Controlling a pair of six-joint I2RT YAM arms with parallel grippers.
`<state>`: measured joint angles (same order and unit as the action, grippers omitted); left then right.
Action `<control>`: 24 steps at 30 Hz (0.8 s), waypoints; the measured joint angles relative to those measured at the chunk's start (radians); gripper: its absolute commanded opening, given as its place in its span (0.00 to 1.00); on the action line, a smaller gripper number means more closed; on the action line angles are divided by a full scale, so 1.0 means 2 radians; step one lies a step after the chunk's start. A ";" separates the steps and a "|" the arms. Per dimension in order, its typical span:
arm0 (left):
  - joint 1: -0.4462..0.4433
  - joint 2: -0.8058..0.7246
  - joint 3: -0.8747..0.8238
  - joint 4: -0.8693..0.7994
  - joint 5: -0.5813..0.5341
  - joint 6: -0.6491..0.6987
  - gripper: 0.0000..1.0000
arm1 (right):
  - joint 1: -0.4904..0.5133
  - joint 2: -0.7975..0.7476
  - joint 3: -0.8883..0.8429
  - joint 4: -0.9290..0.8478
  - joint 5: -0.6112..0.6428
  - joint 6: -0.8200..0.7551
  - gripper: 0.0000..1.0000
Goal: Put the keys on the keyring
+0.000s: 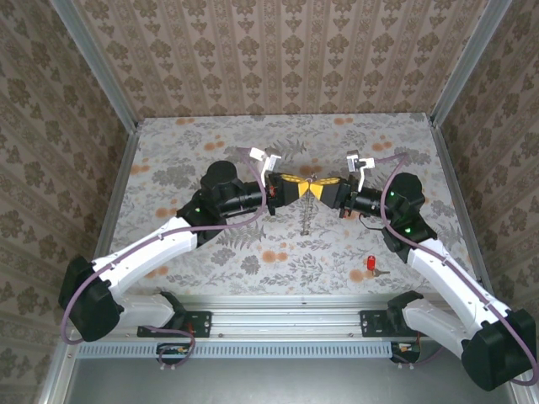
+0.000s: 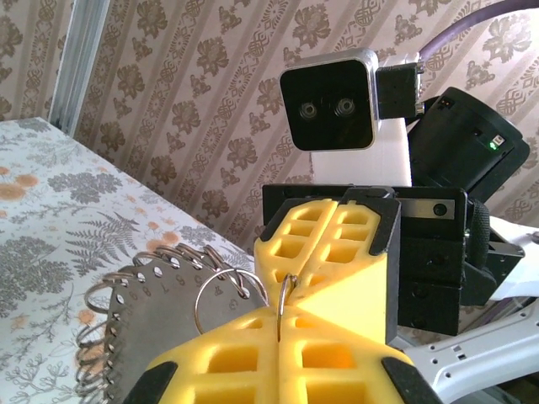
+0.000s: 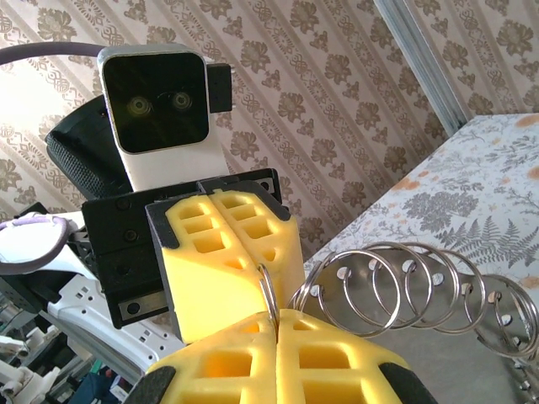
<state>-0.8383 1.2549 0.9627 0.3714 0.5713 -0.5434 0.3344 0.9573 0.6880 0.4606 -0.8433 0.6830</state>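
Both grippers meet above the table's middle. My left gripper (image 1: 305, 188) (image 2: 280, 326) and my right gripper (image 1: 321, 190) (image 3: 276, 326) are tip to tip, each shut on the same thin silvery split ring (image 2: 286, 296) (image 3: 268, 290) of the keyring. Several more wire rings (image 3: 404, 282) and a grey metal plate with numbered holes (image 2: 156, 324) hang from it. The key (image 1: 371, 264), red-headed, lies on the table at the front right, apart from both grippers.
The floral tabletop (image 1: 210, 143) is boxed in by patterned walls (image 1: 278, 50) with aluminium posts (image 1: 118, 93) at the corners. A metal rail (image 1: 286, 316) with the arm bases runs along the near edge.
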 measured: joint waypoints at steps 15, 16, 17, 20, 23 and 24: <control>-0.006 -0.010 0.000 -0.028 -0.014 0.080 0.00 | -0.023 -0.038 0.014 -0.120 0.096 -0.007 0.50; -0.007 -0.014 0.000 -0.030 -0.017 0.094 0.00 | -0.029 -0.046 0.015 -0.137 0.111 -0.004 0.51; -0.009 -0.019 0.000 -0.034 -0.022 0.113 0.00 | -0.037 -0.054 0.016 -0.155 0.126 0.002 0.52; -0.014 -0.037 0.000 -0.046 -0.035 0.172 0.00 | -0.057 -0.068 0.018 -0.202 0.156 0.015 0.52; -0.026 -0.047 0.000 -0.056 -0.053 0.240 0.00 | -0.067 -0.070 0.022 -0.249 0.173 0.023 0.53; -0.032 -0.047 -0.001 -0.057 -0.058 0.263 0.00 | -0.069 -0.070 0.024 -0.265 0.179 0.024 0.53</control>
<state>-0.9020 1.1610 0.9615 0.2565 0.4553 -0.0177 0.1955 0.8173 0.7357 -0.0692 -0.4847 0.7319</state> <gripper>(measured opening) 0.065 0.529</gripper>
